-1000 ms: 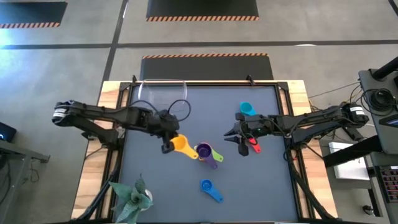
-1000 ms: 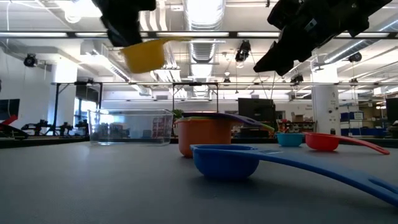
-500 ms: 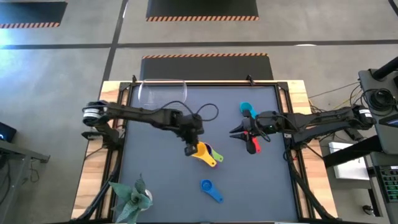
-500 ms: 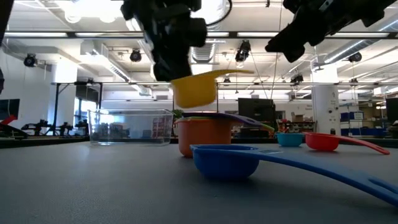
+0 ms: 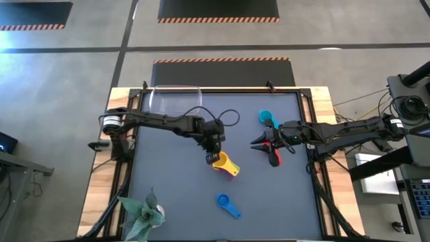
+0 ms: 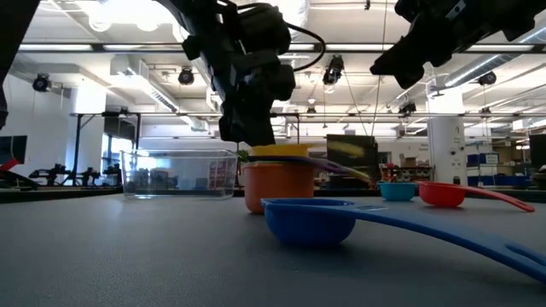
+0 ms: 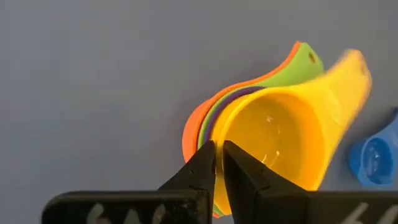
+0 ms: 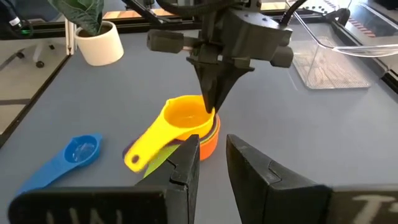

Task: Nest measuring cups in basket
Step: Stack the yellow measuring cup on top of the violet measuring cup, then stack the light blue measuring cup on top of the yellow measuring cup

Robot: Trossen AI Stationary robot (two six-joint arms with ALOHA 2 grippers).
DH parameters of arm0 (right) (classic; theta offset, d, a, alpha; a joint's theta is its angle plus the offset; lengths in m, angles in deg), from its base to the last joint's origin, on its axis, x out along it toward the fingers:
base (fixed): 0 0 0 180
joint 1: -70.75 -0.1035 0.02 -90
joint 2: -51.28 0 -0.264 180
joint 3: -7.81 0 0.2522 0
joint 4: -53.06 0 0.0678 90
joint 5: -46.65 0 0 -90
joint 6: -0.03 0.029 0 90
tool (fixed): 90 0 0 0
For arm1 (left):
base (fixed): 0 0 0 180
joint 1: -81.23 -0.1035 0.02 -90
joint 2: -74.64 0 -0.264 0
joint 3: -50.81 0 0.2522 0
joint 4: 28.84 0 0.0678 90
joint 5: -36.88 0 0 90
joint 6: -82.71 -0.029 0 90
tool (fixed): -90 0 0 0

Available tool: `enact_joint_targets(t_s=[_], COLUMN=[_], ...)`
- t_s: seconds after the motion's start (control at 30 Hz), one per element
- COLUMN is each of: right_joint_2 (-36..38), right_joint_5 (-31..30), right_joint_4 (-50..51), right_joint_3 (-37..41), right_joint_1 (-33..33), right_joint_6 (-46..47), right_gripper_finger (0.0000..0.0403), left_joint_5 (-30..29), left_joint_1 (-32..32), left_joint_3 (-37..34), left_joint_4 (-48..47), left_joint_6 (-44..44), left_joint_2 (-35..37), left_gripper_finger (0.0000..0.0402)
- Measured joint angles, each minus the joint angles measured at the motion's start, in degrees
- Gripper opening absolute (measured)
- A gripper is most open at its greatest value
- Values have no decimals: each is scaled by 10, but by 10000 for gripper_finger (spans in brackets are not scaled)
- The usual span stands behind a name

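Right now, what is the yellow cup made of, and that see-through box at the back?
The yellow cup looks like smooth, shiny plastic: solid bright colour with a small glint inside the bowl. The left gripper pinches its rim. The see-through box looks like clear plastic, since the room shows through its walls, though glass can't be ruled out.

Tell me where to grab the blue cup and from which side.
Grip the blue cup by its flat handle, coming straight down from above. It lies alone and upright on the table, with the handle flat and pointing away from the bowl. Fingers could probably close across the handle's narrow width without touching the stack.
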Motion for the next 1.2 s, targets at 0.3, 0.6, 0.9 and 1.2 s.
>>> enact_joint_targets(t_s=[0.3,0.6,0.9,1.2], right_joint_2=[0,0,0,-1], right_joint_5=[0,-80,-165,-210], right_joint_4=[0,36,131,167], right_joint_3=[0,2,3,-2], right_joint_1=[0,0,0,41], right_joint_6=[0,57,122,172], right_gripper_finger=[68,68,68,68], left_joint_5=[4,-55,-114,-141], left_joint_1=[2,4,13,34], left_joint_3=[1,30,-119,-453], left_joint_4=[-11,-93,42,559], left_joint_6=[-11,-26,-13,27], left_joint_2=[0,60,266,480], left_gripper_finger=[80,118,105,94])
